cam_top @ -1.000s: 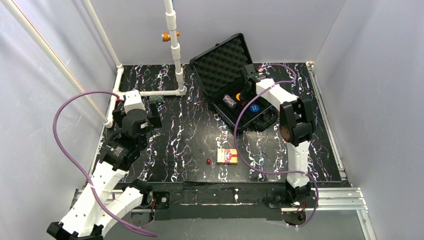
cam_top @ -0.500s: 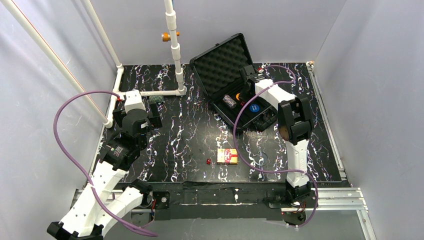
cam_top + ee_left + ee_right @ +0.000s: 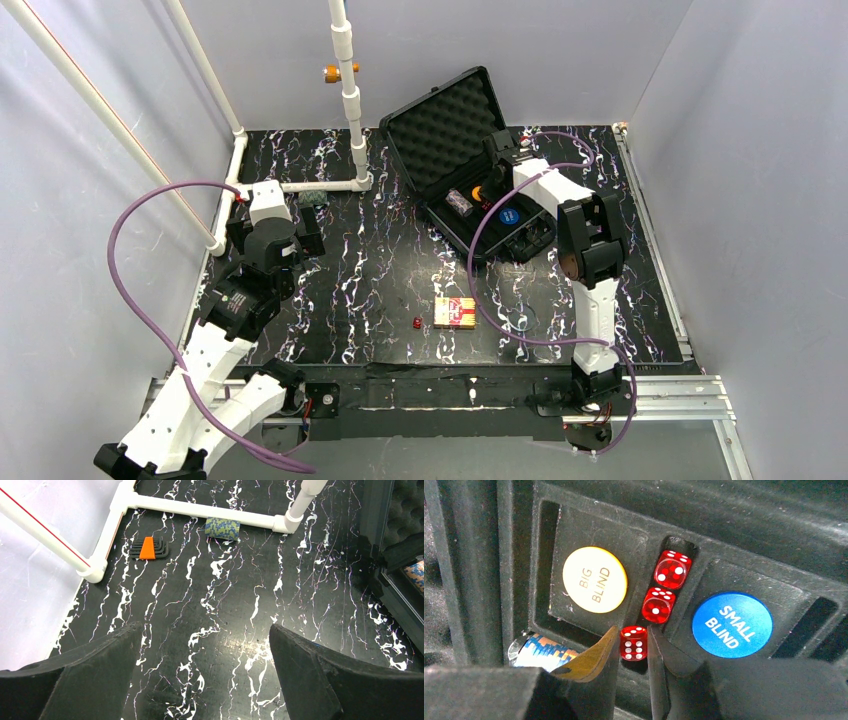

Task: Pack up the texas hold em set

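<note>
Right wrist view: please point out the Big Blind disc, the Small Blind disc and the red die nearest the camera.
Big Blind disc [image 3: 594, 579], right wrist view, centre of yellow face.
Small Blind disc [image 3: 731, 624], right wrist view, centre of blue face.
Nearest red die [image 3: 633, 643], right wrist view, its front face.

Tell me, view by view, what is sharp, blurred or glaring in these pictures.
Top external: even, soft light, no hard shadows, though the loose die shows only as a speck. Left wrist: the table is sharp, with a dull sheen at mid-frame. Right wrist: the red die in the right claw is crisp; the yellow disc looks washed out, the fingers soft.
</note>
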